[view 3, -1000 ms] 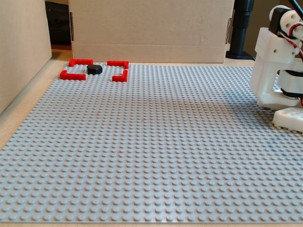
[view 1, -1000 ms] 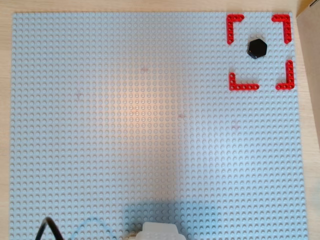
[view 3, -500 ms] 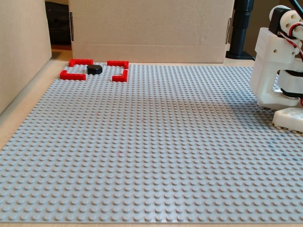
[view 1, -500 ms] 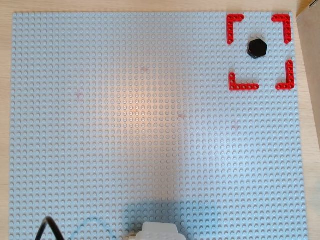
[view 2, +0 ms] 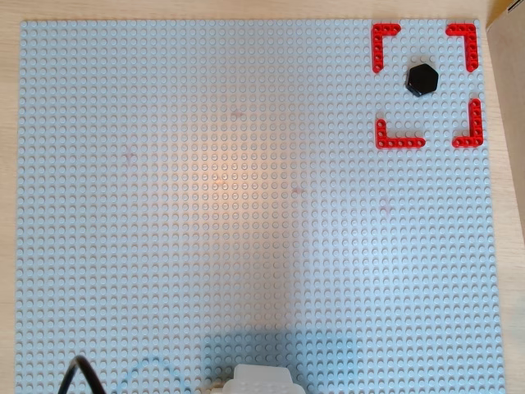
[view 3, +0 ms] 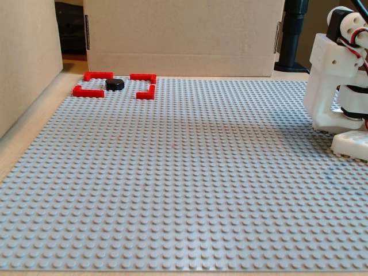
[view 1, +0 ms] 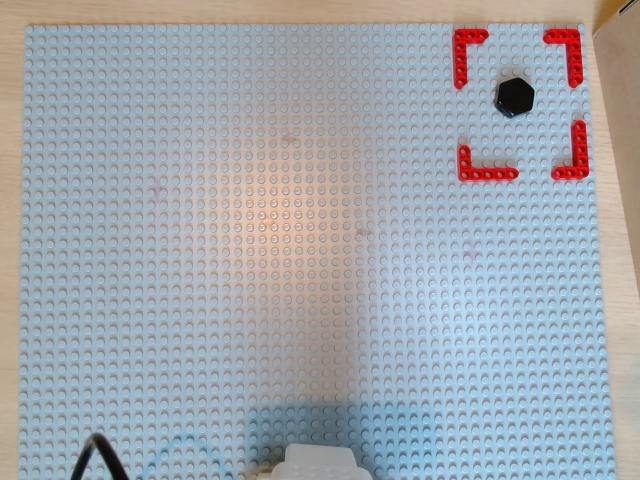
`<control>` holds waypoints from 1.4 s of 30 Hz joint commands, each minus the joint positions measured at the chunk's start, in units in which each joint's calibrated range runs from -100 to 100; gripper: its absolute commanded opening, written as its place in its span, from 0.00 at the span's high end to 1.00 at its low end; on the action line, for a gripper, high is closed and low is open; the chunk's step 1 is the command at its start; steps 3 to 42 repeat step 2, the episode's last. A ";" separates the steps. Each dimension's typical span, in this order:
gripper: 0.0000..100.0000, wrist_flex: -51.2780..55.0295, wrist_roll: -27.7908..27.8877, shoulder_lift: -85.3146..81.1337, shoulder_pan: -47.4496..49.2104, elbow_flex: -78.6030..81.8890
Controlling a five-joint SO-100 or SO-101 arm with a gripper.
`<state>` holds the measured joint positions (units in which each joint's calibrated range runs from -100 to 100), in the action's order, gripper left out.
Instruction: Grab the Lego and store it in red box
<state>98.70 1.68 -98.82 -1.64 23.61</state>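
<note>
No brand, label or legible writing is showing on any object in these views. Going left to right in the fixed view: a plain cardboard wall (view 3: 26,63) is standing along the left edge, a second corrugated cardboard panel (view 3: 184,37) is closing off the back, and a pale wooden tabletop (view 3: 34,123) is showing around a large grey studded baseplate (view 3: 184,190), matte and evenly bumped. Near the baseplate's far left corner the red box (view 3: 114,85) is sitting as four glossy red L-shaped studded corner pieces with gaps between them. The Lego (view 3: 115,84), a small shiny black hexagonal piece, is lying flat inside that outline, apart from all four corners; in both overhead views it (view 1: 515,96) (view 2: 422,79) is sitting toward the upper side of the red square (view 1: 520,103) (view 2: 426,84). At the right edge the white plastic arm (view 3: 336,80) is standing folded with red and black wires on it. The pincer itself is not appearing in any view, so its state cannot be told, nor can positions be referred to it; the Lego is lying well apart from the visible arm body.
</note>
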 commanded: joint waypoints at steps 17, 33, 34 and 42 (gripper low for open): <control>0.99 0.15 -0.07 -0.42 0.33 0.11; 0.99 0.15 -0.07 -0.42 0.33 0.11; 0.99 0.15 -0.07 -0.42 0.33 0.11; 0.99 0.15 -0.07 -0.42 0.33 0.11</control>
